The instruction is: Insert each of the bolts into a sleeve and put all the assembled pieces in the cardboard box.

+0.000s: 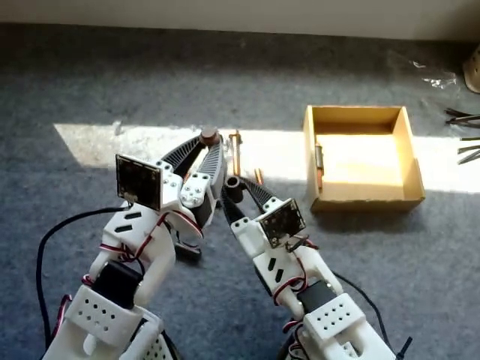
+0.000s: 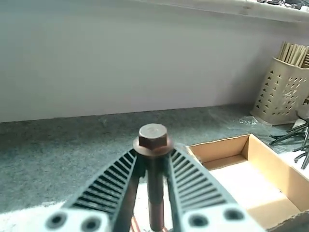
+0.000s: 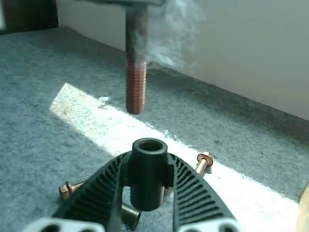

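Left tool (image 2: 153,159) clamps hex-head bolt (image 2: 153,136) | right tool (image 3: 148,163) clamps tubular sleeve (image 3: 147,178)

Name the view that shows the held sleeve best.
Right wrist view: the sleeve sits close, bore visible, in the right gripper. High view: it is small and dark. Left wrist view faces the bolt.

You're in a carpeted room, likely a home or office: grey carpet (image 1: 75,90) runs to a plain white wall (image 2: 120,58), with a perforated beige holder (image 2: 282,94) of sticks by it.
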Robot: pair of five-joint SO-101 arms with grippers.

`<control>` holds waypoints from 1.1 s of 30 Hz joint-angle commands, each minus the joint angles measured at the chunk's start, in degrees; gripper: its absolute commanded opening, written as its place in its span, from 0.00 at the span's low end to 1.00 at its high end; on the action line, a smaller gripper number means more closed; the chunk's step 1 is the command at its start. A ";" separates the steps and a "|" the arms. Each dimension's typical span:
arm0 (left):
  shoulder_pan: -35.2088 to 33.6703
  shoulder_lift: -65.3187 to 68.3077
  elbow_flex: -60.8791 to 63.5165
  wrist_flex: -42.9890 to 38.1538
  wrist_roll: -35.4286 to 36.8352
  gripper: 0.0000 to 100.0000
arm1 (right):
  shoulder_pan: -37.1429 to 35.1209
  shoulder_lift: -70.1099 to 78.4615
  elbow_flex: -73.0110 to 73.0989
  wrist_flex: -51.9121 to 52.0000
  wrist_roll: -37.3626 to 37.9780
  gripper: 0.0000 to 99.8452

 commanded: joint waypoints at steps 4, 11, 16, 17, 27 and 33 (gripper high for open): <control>-0.31 -1.01 -0.22 -2.73 2.99 0.00 | -0.75 -1.10 -0.57 -2.15 0.88 0.00; 0.92 -1.10 -0.57 -2.64 3.16 0.00 | -2.59 -1.10 -0.57 -2.15 1.05 0.00; 1.36 -1.19 -0.66 -0.97 3.16 0.00 | -2.86 -1.10 -0.66 -2.15 1.05 0.00; 1.36 -1.19 -0.66 -0.62 3.16 0.00 | -2.86 -1.10 -0.66 -2.15 1.05 0.00; 1.45 -11.30 2.68 4.75 3.08 0.00 | -3.65 -1.10 -0.66 -2.15 1.05 0.00; 1.45 -11.30 2.86 4.92 3.08 0.00 | -4.35 -1.10 -0.66 -2.15 1.05 0.00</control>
